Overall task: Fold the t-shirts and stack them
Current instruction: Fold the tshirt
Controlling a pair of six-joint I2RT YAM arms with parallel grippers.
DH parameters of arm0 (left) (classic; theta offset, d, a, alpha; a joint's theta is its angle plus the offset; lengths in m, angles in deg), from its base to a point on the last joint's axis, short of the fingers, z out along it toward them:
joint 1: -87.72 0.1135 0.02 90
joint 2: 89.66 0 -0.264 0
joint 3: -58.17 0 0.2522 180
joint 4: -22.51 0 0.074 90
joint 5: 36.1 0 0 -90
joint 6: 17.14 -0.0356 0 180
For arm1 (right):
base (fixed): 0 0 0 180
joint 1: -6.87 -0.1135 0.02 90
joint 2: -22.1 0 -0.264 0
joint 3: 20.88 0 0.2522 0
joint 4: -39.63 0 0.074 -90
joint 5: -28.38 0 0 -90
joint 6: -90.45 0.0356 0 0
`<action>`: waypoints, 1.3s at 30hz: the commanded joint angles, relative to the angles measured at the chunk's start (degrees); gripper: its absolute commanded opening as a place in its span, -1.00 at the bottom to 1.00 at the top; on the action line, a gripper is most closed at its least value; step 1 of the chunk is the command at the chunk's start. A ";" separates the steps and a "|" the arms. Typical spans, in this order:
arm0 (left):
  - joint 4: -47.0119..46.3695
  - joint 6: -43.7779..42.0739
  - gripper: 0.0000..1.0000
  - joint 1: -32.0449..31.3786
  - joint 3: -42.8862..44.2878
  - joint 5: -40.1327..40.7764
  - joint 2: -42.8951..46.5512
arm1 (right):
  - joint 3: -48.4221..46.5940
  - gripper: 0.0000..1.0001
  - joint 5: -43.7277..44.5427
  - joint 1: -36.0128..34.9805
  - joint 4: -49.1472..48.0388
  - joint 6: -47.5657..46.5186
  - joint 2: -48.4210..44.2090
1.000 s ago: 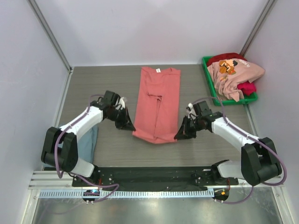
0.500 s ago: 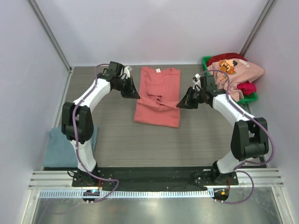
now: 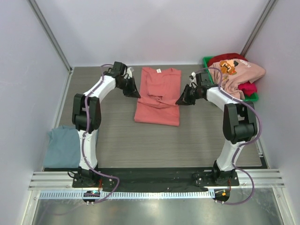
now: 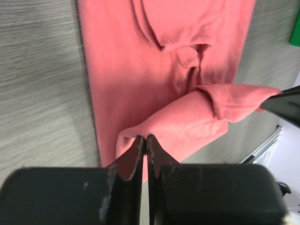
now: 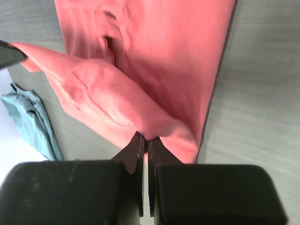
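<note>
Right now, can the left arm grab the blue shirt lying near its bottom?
Probably not yet. The left hand is shut on the red shirt, far across the table. The blue shirt lies uncovered at the near edge, so the hand would have to let go first.

1. Tabletop (image 3: 117,140): grey wood-grain board, matte, evenly lit with only soft shadows.
2. Back wall (image 3: 154,28): plain pale panel that closed the far side.
3. Left wall (image 3: 23,93) and right wall (image 3: 283,108): the same pale panels, slanting outward in the top view.
4. Corner posts (image 3: 49,35): thin metal struts where the panels joined.
5. Slotted rail (image 3: 154,194): ran along the near edge, above a brushed metal sheet (image 3: 154,213).
</note>
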 commanded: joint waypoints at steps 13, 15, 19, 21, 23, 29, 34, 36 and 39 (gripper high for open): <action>-1.05 -1.56 -0.08 0.70 4.43 9.55 1.30 | -9.61 0.18 3.37 1.90 -3.76 -2.51 1.72; 0.01 -1.04 -0.04 1.40 -0.55 11.58 6.22 | -6.72 0.19 2.93 2.69 -0.86 -1.45 -2.39; 1.87 2.39 0.01 3.16 -11.37 4.85 10.71 | 4.00 0.20 -0.40 3.30 1.08 1.88 -9.16; 0.82 4.32 0.01 3.69 -15.77 -1.12 12.20 | 11.47 0.19 -1.90 3.22 0.73 4.68 -11.11; -1.12 5.46 -0.03 3.87 -21.05 -3.87 12.47 | 17.36 0.19 -3.47 3.30 -0.41 6.36 -12.09; -5.87 10.13 0.01 3.78 -26.51 -9.25 10.81 | 22.48 0.15 -4.80 3.22 -3.66 9.80 -10.60; -7.01 11.01 0.10 3.17 -26.60 -9.33 8.61 | 21.43 0.15 -4.63 3.13 -5.34 11.29 -6.83; -6.92 11.01 0.11 2.90 -26.60 -9.33 8.00 | 21.25 0.15 -4.98 3.04 -5.60 11.55 -5.94; -6.66 10.92 0.09 1.94 -26.43 -8.90 7.12 | 20.72 0.14 -5.07 2.87 -5.95 11.99 -4.45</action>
